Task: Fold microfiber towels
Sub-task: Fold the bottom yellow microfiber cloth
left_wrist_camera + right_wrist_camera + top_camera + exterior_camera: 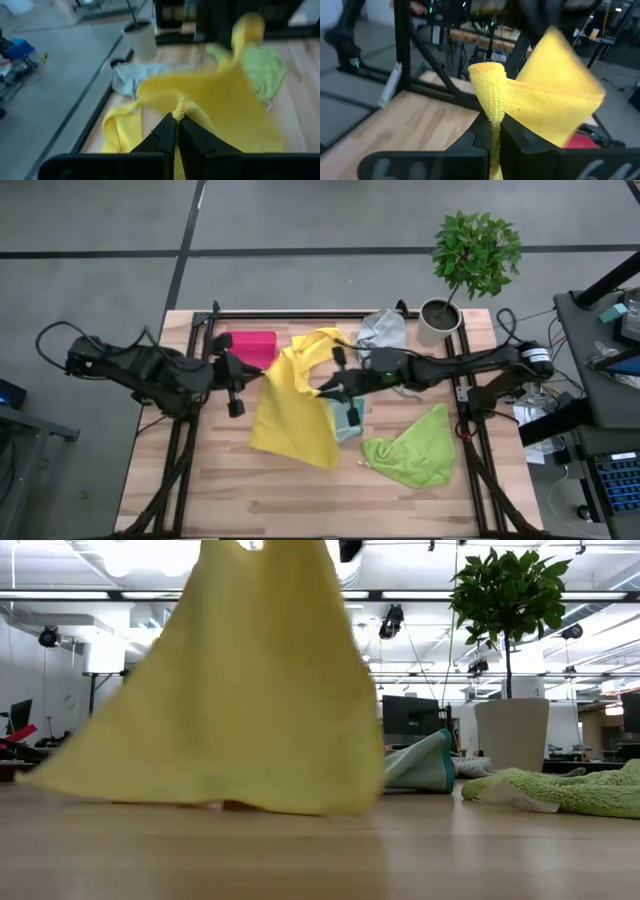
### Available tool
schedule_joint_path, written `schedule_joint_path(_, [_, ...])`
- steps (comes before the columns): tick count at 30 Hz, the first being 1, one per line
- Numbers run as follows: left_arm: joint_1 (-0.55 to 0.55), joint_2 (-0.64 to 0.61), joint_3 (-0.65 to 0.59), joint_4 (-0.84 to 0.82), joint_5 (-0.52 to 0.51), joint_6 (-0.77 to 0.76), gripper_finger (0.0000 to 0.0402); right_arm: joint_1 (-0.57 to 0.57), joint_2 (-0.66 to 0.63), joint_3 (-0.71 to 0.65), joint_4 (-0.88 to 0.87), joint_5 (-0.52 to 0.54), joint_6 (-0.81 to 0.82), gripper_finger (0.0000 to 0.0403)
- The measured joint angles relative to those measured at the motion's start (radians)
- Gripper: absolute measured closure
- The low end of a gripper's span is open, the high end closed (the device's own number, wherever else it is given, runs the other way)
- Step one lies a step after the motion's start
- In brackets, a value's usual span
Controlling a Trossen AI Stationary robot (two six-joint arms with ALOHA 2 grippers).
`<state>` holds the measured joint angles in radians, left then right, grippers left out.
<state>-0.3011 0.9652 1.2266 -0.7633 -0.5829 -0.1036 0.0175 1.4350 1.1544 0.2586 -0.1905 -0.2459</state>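
A yellow towel [295, 405] hangs spread between my two grippers over the middle of the table. In the low view this yellow towel [240, 690] reaches down to the tabletop with its lower edge. My left gripper [258, 373] is shut on its left upper corner, and my right gripper [322, 388] is shut on its right upper corner. A second yellow towel [117, 132] lies crumpled on the table beside the grey towel [383, 328]. The light blue towel [348, 420] and the lime green towel [415, 448] lie on the table to the right. My left gripper pinches a bunched corner [179, 106] of the yellow towel between its two shut fingers, which slant slightly downward from the table's left. The cloth spreads away from the fingers toward the other gripper and hangs below. My right gripper pinches the towel's other upper corner [490, 102], bunched into a roll, between its two shut fingers. The fingers come about level from the table's right. The cloth stands up above the fingertips and trails off sideways and downward.
A pink-red bin [255, 345] stands at the far left of the table. A white pot with a plant [440, 315] stands at the far right corner. Black frame rails [190, 430] run along both sides. Bare wood shows along the near edge.
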Motion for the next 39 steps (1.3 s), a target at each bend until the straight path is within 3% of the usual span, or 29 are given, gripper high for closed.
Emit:
schedule_joint_path(11, [0.0, -0.004, 0.246, -0.466, -0.043, -0.123, 0.0402, -0.107, 0.157, 0.319, -0.21, 0.003, -0.167, 0.0394])
schedule_joint_path(14, [0.0, -0.002, 0.317, -0.519, -0.104, -0.123, 0.0402, -0.138, 0.169, 0.375, -0.204, 0.007, -0.209, 0.0394])
schedule_joint_path(19, [-0.002, 0.008, 0.383, -0.537, -0.12, -0.124, 0.0402, -0.175, 0.167, 0.414, -0.2, 0.005, -0.182, 0.0394])
schedule_joint_path(24, [-0.031, 0.028, 0.329, -0.541, 0.068, -0.156, 0.0402, -0.165, 0.164, 0.363, -0.285, -0.101, -0.166, 0.0394])
schedule_joint_path(29, [-0.081, 0.075, 0.221, -0.54, 0.254, -0.25, 0.0401, -0.122, 0.161, 0.26, -0.307, -0.126, -0.141, 0.0394])
schedule_joint_path(39, [-0.261, 0.229, 0.016, -0.446, 0.343, -0.607, 0.0401, 0.019, 0.159, 0.044, -0.307, -0.138, -0.035, 0.0394])
